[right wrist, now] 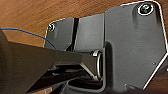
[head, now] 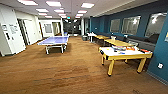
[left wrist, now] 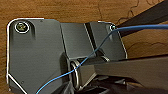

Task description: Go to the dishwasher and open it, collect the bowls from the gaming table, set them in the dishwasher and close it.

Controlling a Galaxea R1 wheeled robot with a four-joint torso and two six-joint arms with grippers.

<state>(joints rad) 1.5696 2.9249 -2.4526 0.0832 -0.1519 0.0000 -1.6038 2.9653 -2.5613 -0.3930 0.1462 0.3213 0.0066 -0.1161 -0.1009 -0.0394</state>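
While the robot faces a carpeted hall, the gaming table [head: 125,53] stands right of centre, clutter on its white top, bowls not distinguishable. Both wrist cameras hang over carpet [left wrist: 62,10], likely stowed for driving; gripper openings: cannot tell.

1. A long office room with brown carpet [head: 65,72] and dark blue walls [head: 100,23] on the right.
2. At right, near the camera, stands the gaming table [head: 125,55], with yellow sides and legs; small colourful items, too blurred to identify, lie on its white tabletop.
3. Behind it, a row of yellow desks [head: 117,42].
4. Left of centre, farther back, a blue table-tennis table [head: 54,40].
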